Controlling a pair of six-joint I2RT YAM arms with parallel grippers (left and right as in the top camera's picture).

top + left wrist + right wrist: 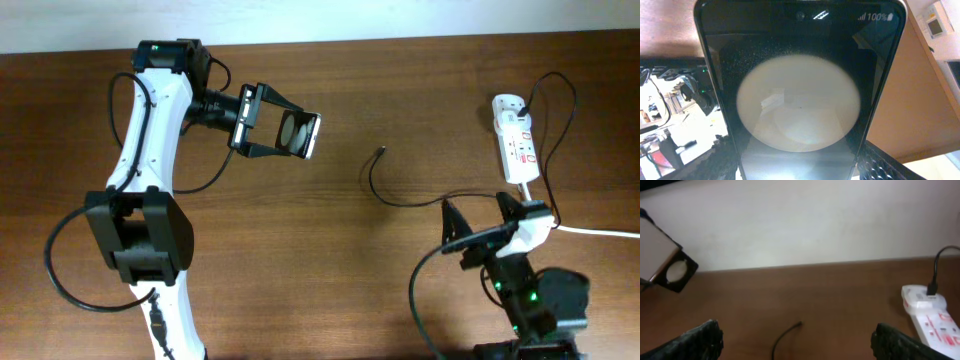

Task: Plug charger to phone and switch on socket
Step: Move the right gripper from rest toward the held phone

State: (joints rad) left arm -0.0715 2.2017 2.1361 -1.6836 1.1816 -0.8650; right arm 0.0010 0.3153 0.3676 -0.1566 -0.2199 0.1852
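Phone (301, 135) gripped in left tool (287, 132), arm stretched rightward above table (400, 80).

Phone (800, 100) cut off at bottom in left wrist view, socket (932, 316) cropped at right wrist view's edge, switches (944, 330) unreadable.

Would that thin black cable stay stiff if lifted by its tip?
Probably floppy: the cable lies in loose curls, so it would likely droop. It looks thin and light, and its small tip may be fiddly to pinch.
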